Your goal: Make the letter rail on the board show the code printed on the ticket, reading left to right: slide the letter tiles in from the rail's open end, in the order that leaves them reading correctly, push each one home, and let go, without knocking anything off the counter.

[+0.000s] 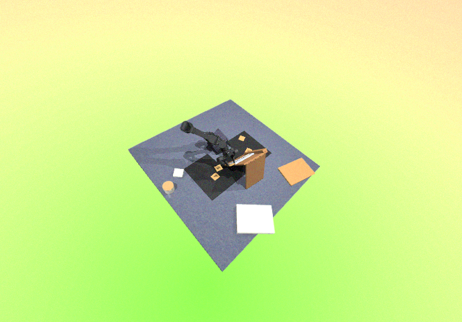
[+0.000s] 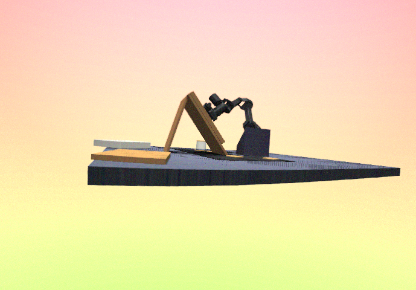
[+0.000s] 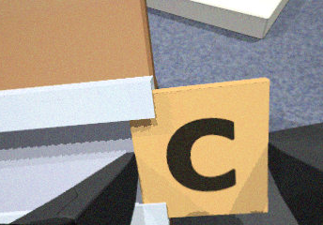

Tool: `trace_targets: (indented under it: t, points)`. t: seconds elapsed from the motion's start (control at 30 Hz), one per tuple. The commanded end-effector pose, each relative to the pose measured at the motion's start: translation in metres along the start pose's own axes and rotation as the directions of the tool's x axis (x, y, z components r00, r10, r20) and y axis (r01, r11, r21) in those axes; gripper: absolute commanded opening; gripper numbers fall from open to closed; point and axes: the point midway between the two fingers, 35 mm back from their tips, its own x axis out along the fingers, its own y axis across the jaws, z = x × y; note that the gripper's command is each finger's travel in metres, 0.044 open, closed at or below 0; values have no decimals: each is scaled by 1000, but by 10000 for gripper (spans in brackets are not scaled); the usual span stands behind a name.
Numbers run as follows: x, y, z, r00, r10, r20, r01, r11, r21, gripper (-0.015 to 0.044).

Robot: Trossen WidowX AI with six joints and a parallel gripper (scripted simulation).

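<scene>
C tile at rail mouth
Gripper (image 3: 202,206) fingers clamp C tile (image 3: 207,150); its left edge enters white letter rail (image 3: 66,103) on board (image 3: 61,42).

Tally of things on the tabletop (image 1: 200,216)
Four loose letter tiles (image 1: 214,176), one C tile (image 3: 207,150), one board (image 1: 255,170), one white slab (image 1: 255,219), one orange slab (image 1: 296,170), one ticket (image 1: 178,172), one can (image 1: 167,186).

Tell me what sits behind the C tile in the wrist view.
Behind the C tile, held in the gripper, lie the blue-grey counter and a white slab's corner. Its left edge meets the white rail's open end on the wooden board. Whatever lies directly behind it is hidden.
</scene>
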Motion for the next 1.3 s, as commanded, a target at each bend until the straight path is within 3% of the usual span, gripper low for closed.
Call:
trace_targets:
  t: [0.0, 1.27]
  points:
    - [1, 3, -1, 1000, -3, -4, 3, 1000, 3, 0]
    - [1, 22, -1, 1000, -3, -4, 3, 1000, 4, 0]
